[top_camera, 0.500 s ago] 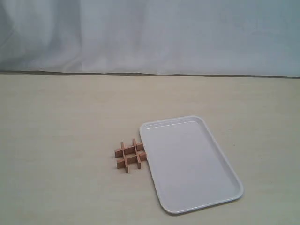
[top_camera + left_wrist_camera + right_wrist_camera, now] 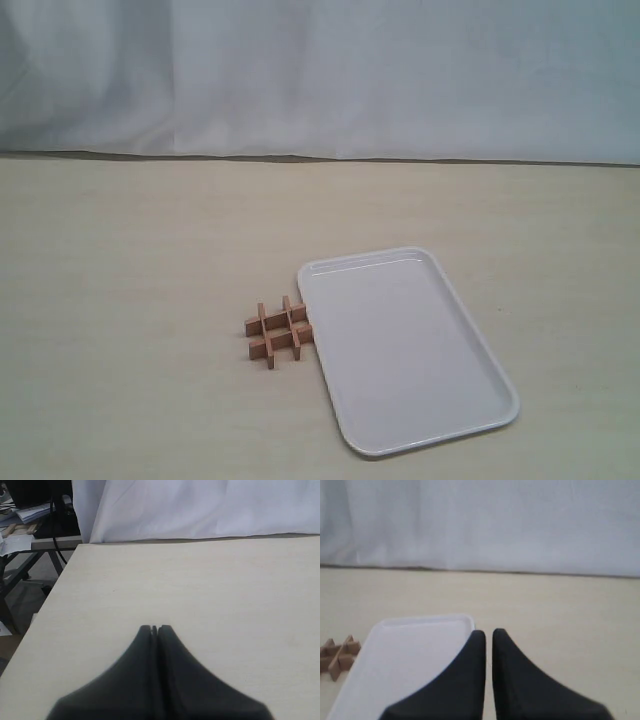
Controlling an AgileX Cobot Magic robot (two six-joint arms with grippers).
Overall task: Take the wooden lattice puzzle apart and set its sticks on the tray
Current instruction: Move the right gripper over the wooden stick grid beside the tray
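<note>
The wooden lattice puzzle (image 2: pixel 277 333) lies assembled in its hash shape on the table, touching the left long rim of the white tray (image 2: pixel 410 360). The tray holds nothing. Neither gripper shows in the exterior view. In the left wrist view my left gripper (image 2: pixel 155 627) is shut, with nothing in it, over bare tabletop; puzzle and tray are out of that view. In the right wrist view my right gripper (image 2: pixel 489 631) is shut to a thin slit, empty, its tips just right of the tray's (image 2: pixel 410 650) far right corner, with the puzzle (image 2: pixel 339 655) well off to the side.
The pale wooden table (image 2: pixel 120 300) ends at a white cloth backdrop (image 2: pixel 320 70). The left wrist view shows the table's side edge (image 2: pixel 47 600), with a desk with cables and papers (image 2: pixel 25 520) beyond it.
</note>
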